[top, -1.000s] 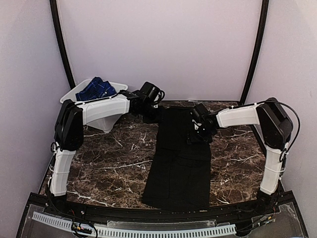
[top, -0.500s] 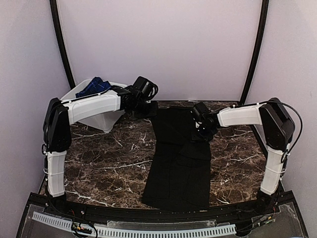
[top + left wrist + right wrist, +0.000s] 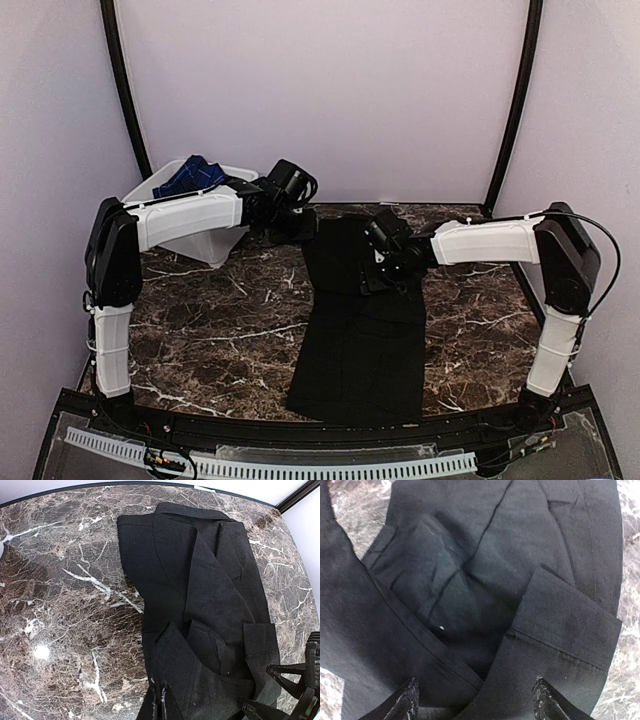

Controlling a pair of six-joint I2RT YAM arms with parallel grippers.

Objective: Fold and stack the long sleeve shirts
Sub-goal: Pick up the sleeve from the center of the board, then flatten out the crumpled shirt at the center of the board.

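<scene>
Well behind both claws, at the near edge, the squared hem of the black shirt [image 3: 360, 350] lies flat on the glossy brown marble table [image 3: 220, 330], white veins branching across the stone on either side of it. From there the garment runs as a long, narrow, matte strip towards the claws. The right gripper [image 3: 475, 702] is over the far part of that strip, released: its two dark fingertips [image 3: 407, 702], gritty and speckled at the edges, stand wide apart with nothing held, and black weave fills the gap between them. Just ahead and to the right of this claw a rectangular cuff [image 3: 565, 630] with a stitched seam lies doubled over the shirt's body. Ahead and slightly left, one tiny white speck [image 3: 442, 627] sits in a crease among soft ridges and a long diagonal fold. Beyond and to the left of the right claw, the left gripper [image 3: 162, 702] is at the shirt's far left corner, its jaws pressed together into a thin seam with black cloth bunched against them, so it looks clenched on the shirt. Ahead of that claw the faintly linty fabric spreads in broad overlapping flaps with straight, crisp edges. Off to its left, a white plastic tub [image 3: 210, 252] with sloping walls holds the crumpled blue checked shirt [image 3: 190, 178], farthest of all.
</scene>
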